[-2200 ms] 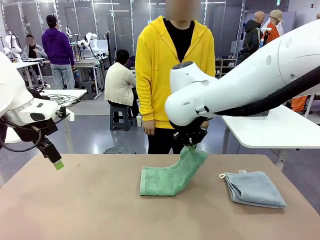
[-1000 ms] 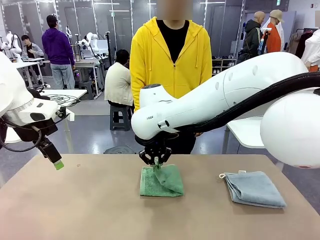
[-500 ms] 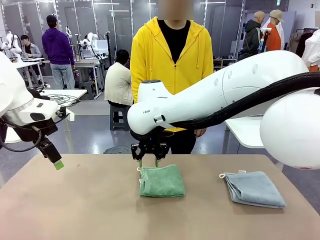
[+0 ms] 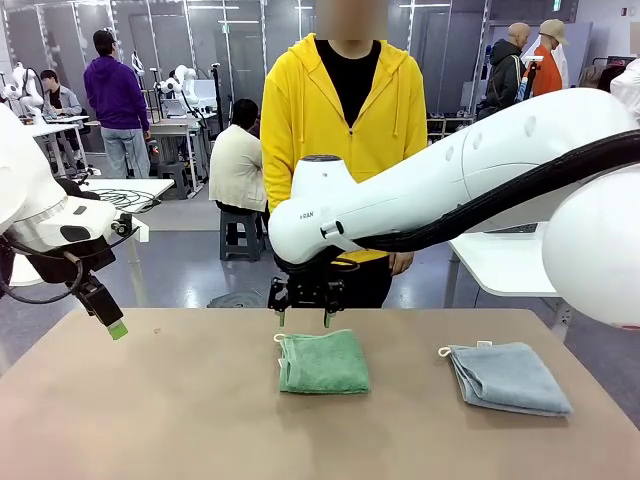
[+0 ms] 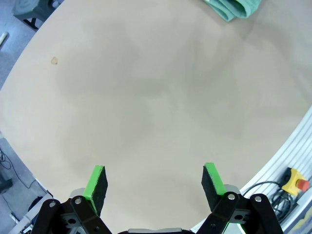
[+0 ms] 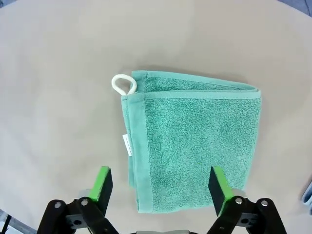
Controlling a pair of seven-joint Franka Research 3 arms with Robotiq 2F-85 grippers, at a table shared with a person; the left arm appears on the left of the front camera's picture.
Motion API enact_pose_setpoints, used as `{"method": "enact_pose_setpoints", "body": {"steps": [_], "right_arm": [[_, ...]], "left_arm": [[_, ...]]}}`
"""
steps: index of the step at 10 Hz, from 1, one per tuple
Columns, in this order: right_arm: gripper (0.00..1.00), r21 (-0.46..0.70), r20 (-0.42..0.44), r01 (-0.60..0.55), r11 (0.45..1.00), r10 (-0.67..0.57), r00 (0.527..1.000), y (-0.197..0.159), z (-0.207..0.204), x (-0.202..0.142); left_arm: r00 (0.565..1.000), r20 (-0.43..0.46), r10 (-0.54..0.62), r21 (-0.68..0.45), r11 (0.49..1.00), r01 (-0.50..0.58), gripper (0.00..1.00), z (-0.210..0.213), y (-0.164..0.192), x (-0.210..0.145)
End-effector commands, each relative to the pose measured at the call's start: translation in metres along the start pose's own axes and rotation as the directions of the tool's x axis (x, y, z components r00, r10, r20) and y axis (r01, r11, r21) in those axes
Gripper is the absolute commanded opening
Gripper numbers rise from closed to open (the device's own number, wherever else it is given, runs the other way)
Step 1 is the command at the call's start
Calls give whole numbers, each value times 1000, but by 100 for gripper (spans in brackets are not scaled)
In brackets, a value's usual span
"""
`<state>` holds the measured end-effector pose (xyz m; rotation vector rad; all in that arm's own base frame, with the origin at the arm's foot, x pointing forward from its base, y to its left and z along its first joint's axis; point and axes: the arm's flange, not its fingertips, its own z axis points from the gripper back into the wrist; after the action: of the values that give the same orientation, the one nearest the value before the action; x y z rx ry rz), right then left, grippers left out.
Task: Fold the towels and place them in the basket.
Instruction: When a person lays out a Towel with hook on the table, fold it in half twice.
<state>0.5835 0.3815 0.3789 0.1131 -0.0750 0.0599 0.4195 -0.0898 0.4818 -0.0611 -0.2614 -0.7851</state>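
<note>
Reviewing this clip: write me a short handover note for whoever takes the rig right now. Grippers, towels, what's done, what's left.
Right gripper: open, empty, hanging just above the far edge of the green towel.
Left gripper: open, empty, parked over the table's left side.
Green towel: folded flat mid-table, white loop at its far-left corner.
Grey-blue towel: folded, lying on the table's right side.
Person: standing at the far side, not touching anything.
Done: both towels look folded.
Left: both towels must go into the basket, which I cannot locate from these views.
</note>
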Motion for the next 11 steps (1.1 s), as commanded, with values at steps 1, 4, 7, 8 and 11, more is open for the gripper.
{"method": "enact_pose_setpoints", "body": {"steps": [1,4,7,8,11], "right_arm": [[100,-10,2,-8,1000,8,1000,9,1,0],[100,-10,2,-8,1000,8,1000,9,1,0],[100,-10,2,-8,1000,8,1000,9,1,0],[100,-10,2,-8,1000,8,1000,9,1,0],[100,-10,2,-8,1000,8,1000,9,1,0]], "left_arm": [[1000,-12,8,11,1000,-8,98,2,2,3],[1000,-12,8,11,1000,-8,98,2,2,3],[1000,-12,8,11,1000,-8,98,2,2,3],[1000,-12,8,11,1000,-8,98,2,2,3],[1000,-12,8,11,1000,-8,98,2,2,3]]}}
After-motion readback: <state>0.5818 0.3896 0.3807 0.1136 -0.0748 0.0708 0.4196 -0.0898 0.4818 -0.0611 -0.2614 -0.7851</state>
